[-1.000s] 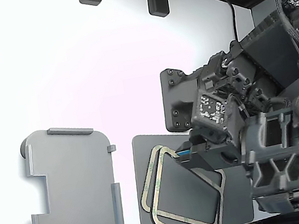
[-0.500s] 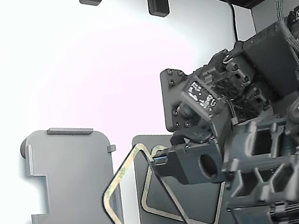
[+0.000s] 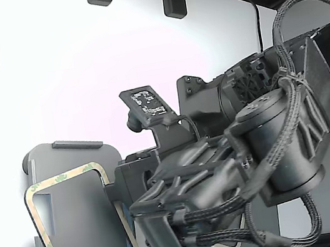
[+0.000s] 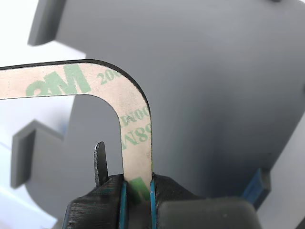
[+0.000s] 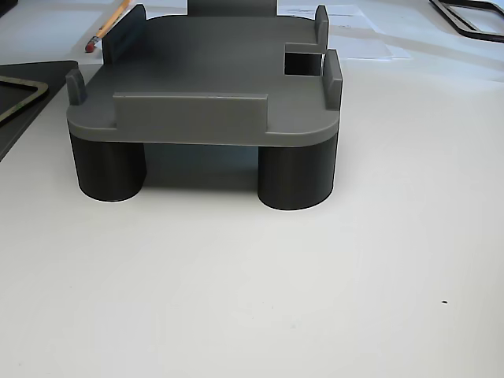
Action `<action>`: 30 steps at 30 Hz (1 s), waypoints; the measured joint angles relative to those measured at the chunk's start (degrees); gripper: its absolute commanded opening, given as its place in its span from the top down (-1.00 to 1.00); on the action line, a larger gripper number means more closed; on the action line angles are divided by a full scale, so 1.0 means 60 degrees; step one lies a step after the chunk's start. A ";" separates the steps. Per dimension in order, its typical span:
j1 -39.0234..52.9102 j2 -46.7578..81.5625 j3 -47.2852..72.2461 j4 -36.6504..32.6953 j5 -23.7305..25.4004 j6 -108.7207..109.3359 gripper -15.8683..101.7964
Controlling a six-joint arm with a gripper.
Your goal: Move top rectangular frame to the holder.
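Bright white table [image 3: 82, 80], dark fixtures along back edge

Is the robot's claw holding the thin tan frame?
Yes, the gripper is pinched shut on one side of the frame, above the grey holder.

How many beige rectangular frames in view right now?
2. The top frame is gripped by the tool above the holder. The other frame lies on the dark mat, mostly hidden behind the arm in the exterior view.
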 measured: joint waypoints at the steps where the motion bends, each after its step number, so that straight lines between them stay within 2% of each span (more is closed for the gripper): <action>1: 0.0000 -0.0117 -0.0044 0.0000 0.0000 0.0190 0.91; 14: 0.0396 -0.0527 0.0601 0.0000 -0.0161 0.2930 0.91; 30: 0.0293 -0.0278 0.1567 0.0000 0.0103 0.2739 0.92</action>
